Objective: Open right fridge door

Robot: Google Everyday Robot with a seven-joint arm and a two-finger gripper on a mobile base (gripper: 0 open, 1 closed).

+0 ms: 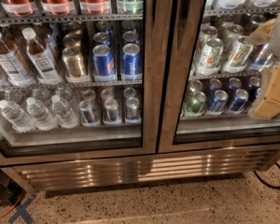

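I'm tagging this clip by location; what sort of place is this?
Likely an office pantry or shop: steel-framed glass right fridge door over green-white 7UP cans, matching left door over water bottles, speckled floor. The beige gripper sits at the right edge.

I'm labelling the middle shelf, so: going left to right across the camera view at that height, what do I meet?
Clear white-capped bottles, gold cans, blue Pepsi cans, left door's steel frame, right fridge door's brushed-steel frame, green-white 7UP cans, tan-padded gripper at the right edge, before that door.
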